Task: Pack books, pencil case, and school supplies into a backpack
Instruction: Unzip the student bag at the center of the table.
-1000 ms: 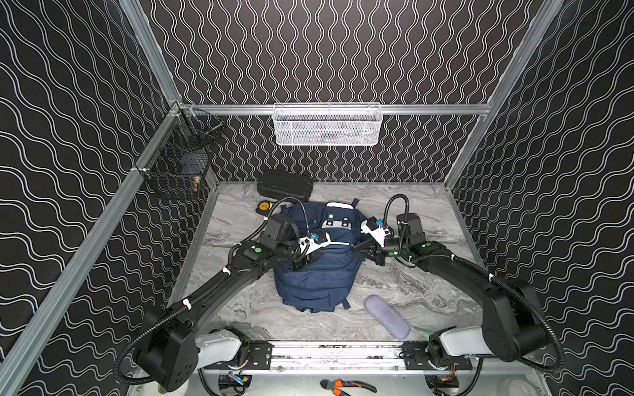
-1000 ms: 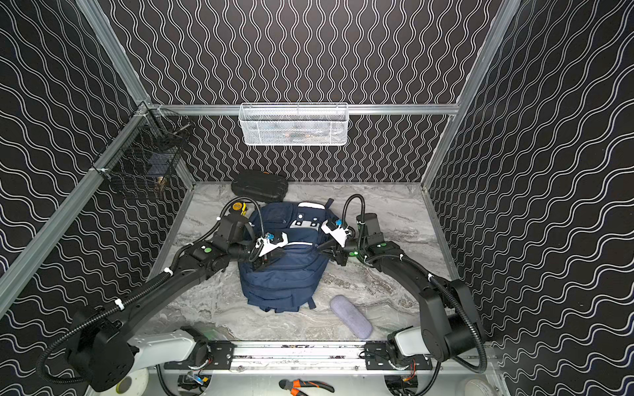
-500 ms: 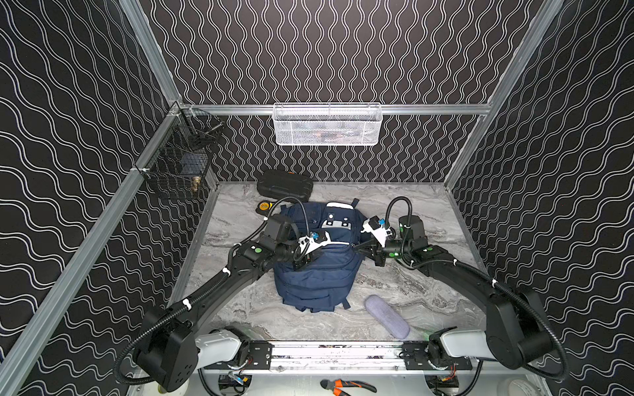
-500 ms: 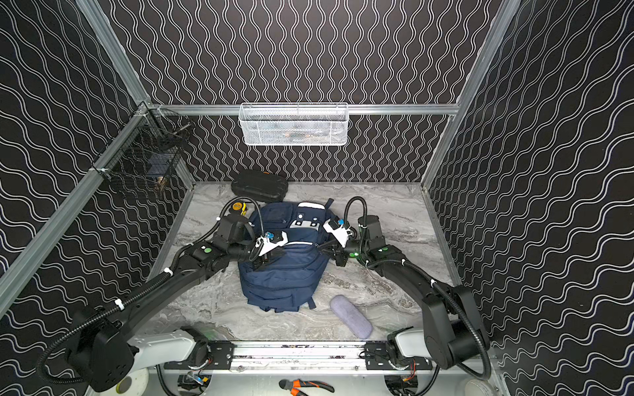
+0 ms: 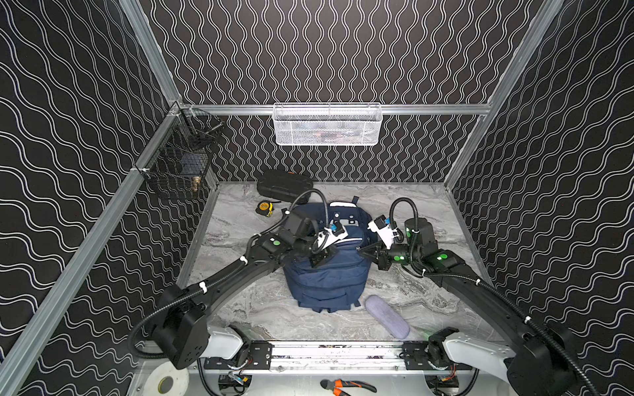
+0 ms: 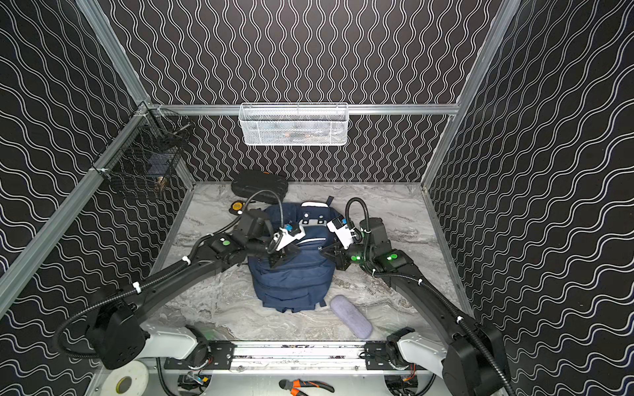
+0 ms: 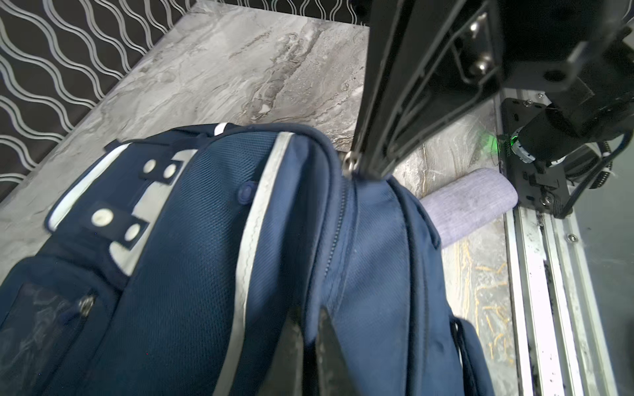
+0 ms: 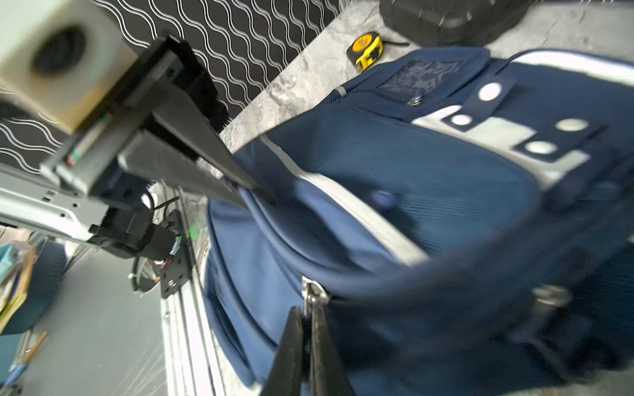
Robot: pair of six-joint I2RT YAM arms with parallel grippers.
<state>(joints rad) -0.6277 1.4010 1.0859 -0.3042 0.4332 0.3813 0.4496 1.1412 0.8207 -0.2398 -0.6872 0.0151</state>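
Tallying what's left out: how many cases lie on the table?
2: the grey-lavender pencil case by the backpack's near right corner; the black hard case by the back wall. More may be hidden.

The grey marbled table [image 5: 429, 212] carries the navy backpack [image 5: 329, 284] in its middle. The grey-lavender pencil case [image 5: 387, 316] lies slanted near the front edge, just beside the backpack's lower corner. A black ribbed hard case [image 5: 283, 185] lies along the back edge, with a yellow-black tape measure [image 5: 264, 208] just in front of it.
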